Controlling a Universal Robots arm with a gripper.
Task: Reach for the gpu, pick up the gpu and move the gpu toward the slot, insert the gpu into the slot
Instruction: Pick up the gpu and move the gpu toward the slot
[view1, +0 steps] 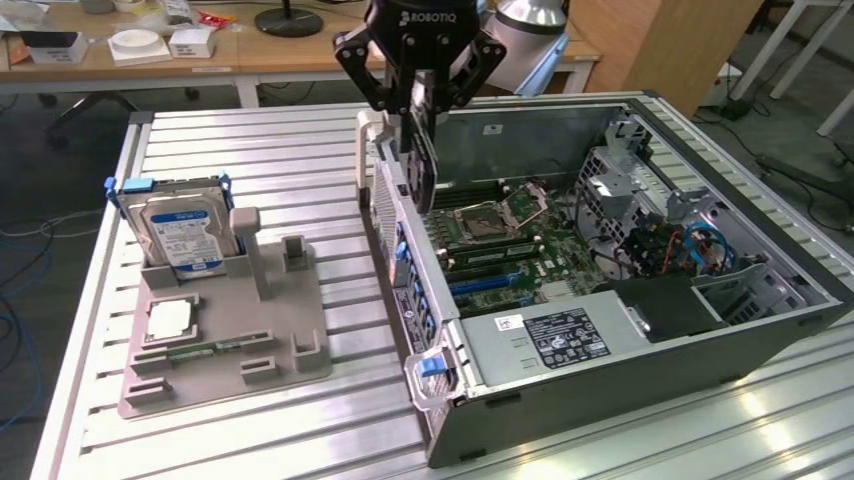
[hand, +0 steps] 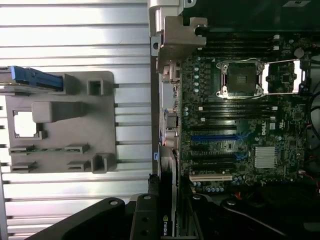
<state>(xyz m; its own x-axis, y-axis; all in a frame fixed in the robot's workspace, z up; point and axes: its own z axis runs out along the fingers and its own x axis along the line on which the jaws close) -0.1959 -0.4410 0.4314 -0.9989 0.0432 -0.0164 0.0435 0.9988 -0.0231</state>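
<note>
A slatted metal table (view1: 267, 140) of pale ribbed bars runs from the lower left of the frame to the right edge. Two things rest directly on it. A grey holder (view1: 214, 390) sits at lower left. An open computer case (view1: 747, 330) lies on its side at centre-right, near the holder but not touching it.

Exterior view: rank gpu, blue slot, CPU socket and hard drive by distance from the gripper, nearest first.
1. gpu: clamped in the gripper, top centre.
2. slot and CPU socket: both on the motherboard below; too close to call.
3. hard drive: upright on the gray stand, at the exterior view's left.
</note>
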